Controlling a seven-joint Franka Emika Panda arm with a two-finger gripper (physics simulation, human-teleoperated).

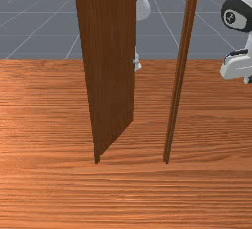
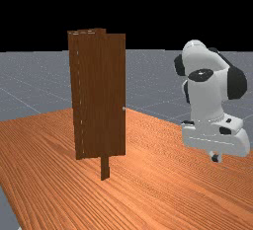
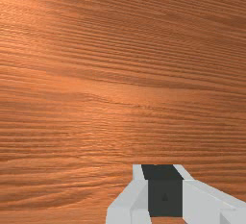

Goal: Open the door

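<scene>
Plainly ajar, 1 tall brown door (image 1: 109, 66) with 1 pale handle (image 1: 137, 66).

You will note the door (image 2: 113, 95) in dark brown with fine vertical grain, its handle (image 2: 123, 108) pale grey. Your table (image 2: 163, 189) is orange-brown, streaked darker; the arm (image 2: 205, 98) is white with black sections, the floor (image 1: 39, 31) blue-grey, crossed by pale lines.

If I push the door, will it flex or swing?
The door will probably stay stiff: it looks like a flat, straight-edged wooden panel. It seems apt to swing rather than slide, since it stands angled, its edge well apart from the post.
</scene>
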